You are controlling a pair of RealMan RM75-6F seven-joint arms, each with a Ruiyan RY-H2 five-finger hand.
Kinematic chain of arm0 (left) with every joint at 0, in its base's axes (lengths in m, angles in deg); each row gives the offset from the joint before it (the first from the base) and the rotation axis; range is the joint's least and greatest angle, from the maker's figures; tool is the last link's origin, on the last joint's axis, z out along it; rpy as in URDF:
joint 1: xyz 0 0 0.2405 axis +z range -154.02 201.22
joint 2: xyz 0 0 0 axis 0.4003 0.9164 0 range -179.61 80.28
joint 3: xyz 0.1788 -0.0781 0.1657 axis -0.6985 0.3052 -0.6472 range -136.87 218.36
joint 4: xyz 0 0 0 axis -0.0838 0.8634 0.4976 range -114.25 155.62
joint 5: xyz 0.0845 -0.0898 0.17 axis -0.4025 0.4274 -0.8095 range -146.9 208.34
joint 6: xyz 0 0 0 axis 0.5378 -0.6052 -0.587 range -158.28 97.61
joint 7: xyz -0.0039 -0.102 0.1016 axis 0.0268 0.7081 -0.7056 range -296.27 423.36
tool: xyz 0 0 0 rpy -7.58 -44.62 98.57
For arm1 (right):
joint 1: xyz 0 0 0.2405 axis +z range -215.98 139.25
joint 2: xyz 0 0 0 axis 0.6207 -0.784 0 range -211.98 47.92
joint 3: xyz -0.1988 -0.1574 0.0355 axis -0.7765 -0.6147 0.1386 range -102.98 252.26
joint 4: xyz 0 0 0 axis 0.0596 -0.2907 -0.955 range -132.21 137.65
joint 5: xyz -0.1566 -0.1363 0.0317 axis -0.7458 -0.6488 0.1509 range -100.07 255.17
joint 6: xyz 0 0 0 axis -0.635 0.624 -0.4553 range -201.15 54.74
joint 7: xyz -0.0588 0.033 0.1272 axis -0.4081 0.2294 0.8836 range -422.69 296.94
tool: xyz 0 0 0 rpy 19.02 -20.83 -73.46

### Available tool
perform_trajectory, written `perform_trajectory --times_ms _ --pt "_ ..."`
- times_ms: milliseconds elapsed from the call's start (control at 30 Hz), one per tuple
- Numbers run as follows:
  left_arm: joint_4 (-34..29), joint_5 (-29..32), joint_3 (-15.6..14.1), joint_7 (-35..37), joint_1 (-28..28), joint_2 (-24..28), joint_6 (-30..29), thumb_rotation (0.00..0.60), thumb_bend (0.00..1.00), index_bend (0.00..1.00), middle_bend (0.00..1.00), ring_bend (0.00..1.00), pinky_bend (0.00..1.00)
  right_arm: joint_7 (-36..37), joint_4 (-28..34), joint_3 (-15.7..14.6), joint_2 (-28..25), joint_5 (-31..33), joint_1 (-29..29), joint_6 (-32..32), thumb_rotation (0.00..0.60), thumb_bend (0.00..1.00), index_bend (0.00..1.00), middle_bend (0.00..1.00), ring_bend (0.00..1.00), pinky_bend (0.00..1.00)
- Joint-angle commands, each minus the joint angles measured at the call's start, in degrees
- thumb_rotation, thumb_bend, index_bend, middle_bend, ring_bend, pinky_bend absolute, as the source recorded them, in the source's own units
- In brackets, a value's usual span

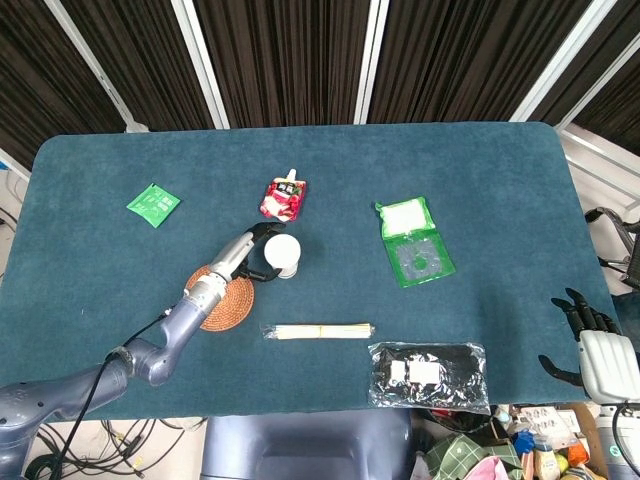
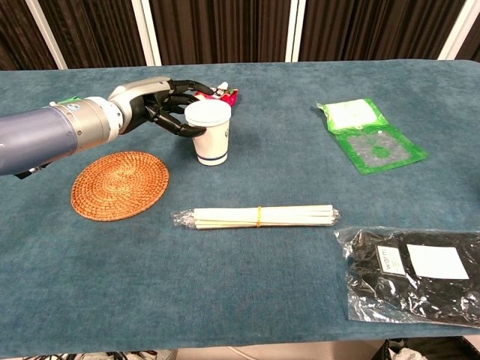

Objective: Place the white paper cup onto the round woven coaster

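The white paper cup (image 1: 283, 256) (image 2: 209, 133) with a blue band stands upright on the blue table, up and to the right of the round woven coaster (image 1: 238, 305) (image 2: 120, 184). My left hand (image 1: 245, 255) (image 2: 154, 105) is at the cup's left side. Its fingers curve behind the rim and the thumb reaches the near side, spread around the cup, which rests on the cloth. The forearm passes over part of the coaster in the head view. My right hand (image 1: 590, 350) hangs off the table's right front corner with its fingers apart and empty.
A red pouch (image 1: 284, 197) (image 2: 217, 93) lies just behind the cup. A wrapped bundle of sticks (image 1: 320, 330) (image 2: 259, 216) lies in front of it. A green packet (image 1: 413, 242) is to the right, a black bag (image 1: 428, 375) at front right, a small green sachet (image 1: 153, 204) far left.
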Motion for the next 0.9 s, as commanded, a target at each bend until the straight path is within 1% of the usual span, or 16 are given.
perform_trajectory --times_ms 33,133,300,500,733,900 --pt "0.9 0.0 0.0 0.0 -0.2 -0.7 -0.1 0.600 0.34 0.20 0.31 0.00 0.00 0.1 0.0 0.0 0.0 0.1 0.0 0.0 0.600 0.10 0.18 0.05 0.19 0.19" --pt "1.5 -0.2 0.0 0.0 -0.3 -1.4 -0.6 0.600 0.34 0.22 0.33 0.00 0.00 0.0 0.0 0.0 0.0 0.1 0.0 0.1 0.600 0.10 0.18 0.05 0.19 0.19" --pt "1.8 -0.7 -0.1 0.4 -0.1 -1.8 -1.4 0.600 0.34 0.22 0.32 0.00 0.00 0.0 0.1 0.1 0.0 0.2 0.0 0.0 0.600 0.10 0.18 0.05 0.19 0.19" --pt "-1.2 -2.4 -0.3 1.4 0.7 0.1 -3.8 0.600 0.34 0.22 0.32 0.00 0.00 0.0 0.1 0.0 0.0 0.2 0.0 0.1 0.600 0.10 0.18 0.05 0.19 0.19" --pt "-10.9 -5.5 -1.9 1.1 4.0 8.2 -8.2 0.600 0.34 0.22 0.32 0.00 0.00 -0.2 0.1 0.0 0.0 0.1 0.0 0.0 0.600 0.10 0.18 0.05 0.19 0.19" --pt "-18.1 -8.2 -4.5 0.1 7.9 15.4 -12.2 0.600 0.34 0.22 0.32 0.00 0.00 -0.4 0.2 0.0 0.0 0.0 -0.1 -0.3 0.600 0.10 0.18 0.05 0.19 0.19"
